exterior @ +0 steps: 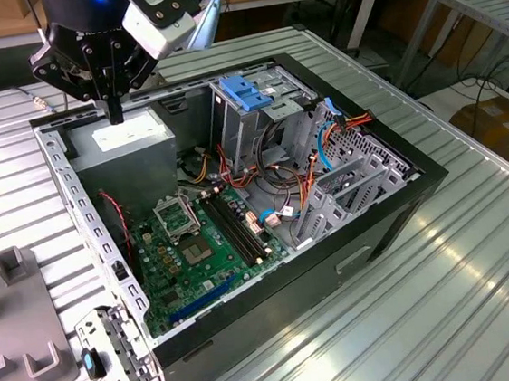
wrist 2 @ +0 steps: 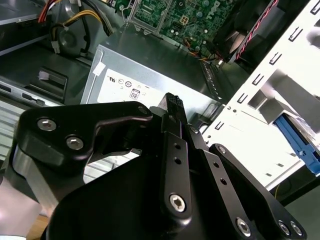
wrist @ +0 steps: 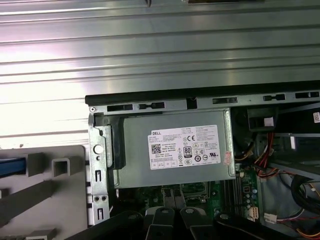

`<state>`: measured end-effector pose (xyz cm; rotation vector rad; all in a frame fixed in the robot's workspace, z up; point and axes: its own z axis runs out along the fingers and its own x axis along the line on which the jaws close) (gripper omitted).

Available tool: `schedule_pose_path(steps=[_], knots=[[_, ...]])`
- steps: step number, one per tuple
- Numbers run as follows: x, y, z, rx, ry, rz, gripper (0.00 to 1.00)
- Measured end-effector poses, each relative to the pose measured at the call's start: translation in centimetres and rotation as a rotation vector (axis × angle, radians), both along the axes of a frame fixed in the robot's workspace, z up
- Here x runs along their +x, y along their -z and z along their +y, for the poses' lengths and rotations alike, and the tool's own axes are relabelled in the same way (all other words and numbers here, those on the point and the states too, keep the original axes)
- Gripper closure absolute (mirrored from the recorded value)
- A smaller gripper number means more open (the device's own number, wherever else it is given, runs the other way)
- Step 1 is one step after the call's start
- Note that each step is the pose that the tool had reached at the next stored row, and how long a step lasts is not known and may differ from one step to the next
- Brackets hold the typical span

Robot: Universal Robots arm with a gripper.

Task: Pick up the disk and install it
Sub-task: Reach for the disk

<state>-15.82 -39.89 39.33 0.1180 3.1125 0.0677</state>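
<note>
Watching the exterior view, I see my hand (exterior: 116, 112) closed and empty above the power supply (exterior: 131, 138), at the computer case's (exterior: 273, 284) far corner on the exterior view's left. The second wrist view puts the hand (wrist 2: 172, 102) over that supply. In the first wrist view, the disk (wrist: 10, 166) shows as a blue edge on a grey fixture (wrist: 55, 195) beside the case.

The hand (exterior: 115, 112) is showing matte black. The counter (exterior: 463, 269) is gleaming in ribbed silver stripes. Inside the black case (exterior: 335, 264), the motherboard (exterior: 188, 247) is showing green, the power supply (exterior: 126, 142) is wearing grey with a white label, and the latch plate (exterior: 242, 93) is glowing light blue.
</note>
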Motion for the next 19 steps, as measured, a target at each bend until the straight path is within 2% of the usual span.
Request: schedule_pose_path(steps=[19], knots=[[-0.77,0.0,0.0,0.0,0.0,0.0,0.89]])
